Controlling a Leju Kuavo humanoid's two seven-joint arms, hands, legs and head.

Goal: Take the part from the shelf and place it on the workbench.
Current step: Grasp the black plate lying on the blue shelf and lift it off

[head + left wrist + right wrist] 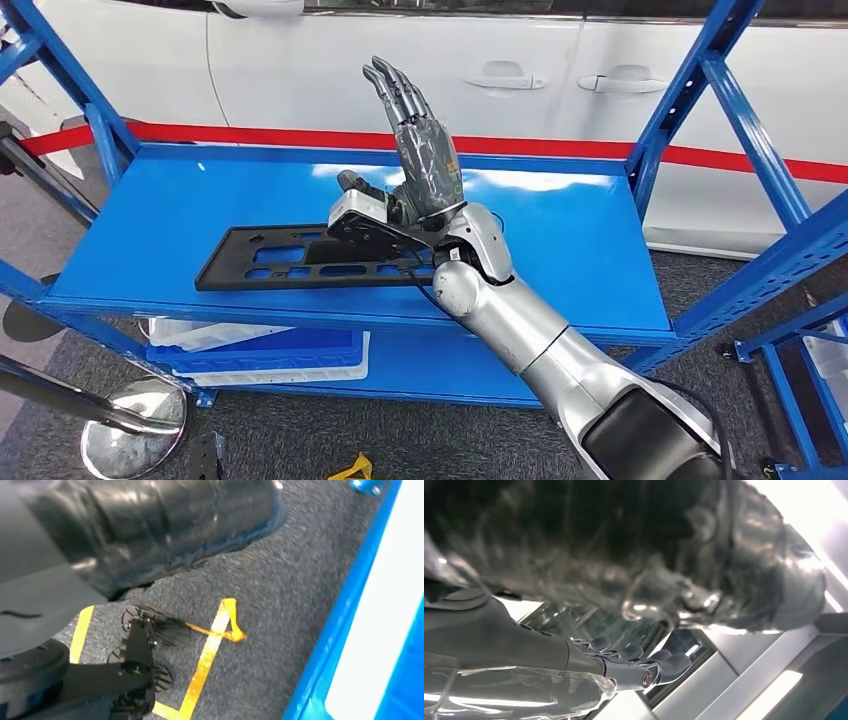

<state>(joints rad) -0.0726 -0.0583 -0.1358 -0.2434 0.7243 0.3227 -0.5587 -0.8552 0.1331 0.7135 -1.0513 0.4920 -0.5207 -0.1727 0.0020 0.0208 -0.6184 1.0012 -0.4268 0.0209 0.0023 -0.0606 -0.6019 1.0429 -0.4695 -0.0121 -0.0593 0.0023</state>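
Hovering over the black part (300,258) on the blue shelf (560,250), right hand (415,150) raised, fingers (392,85) spread, holding nothing.

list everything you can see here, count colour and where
part: 1, black, flat with cutouts, lying on the upper shelf
shelf: 1, blue metal, in front of the robot
bins: stacked, blue and white, on the lower level
car: 1, white, behind the shelf
barrier belt: 1, red, strung in front of the car
stanchion base: 1, shiny metal, on the floor at lower left
tape: yellow, on the grey carpet
right hand: 1, dark grey, raised above the part's right end, fingers straight, holding nothing
left hand: not identifiable
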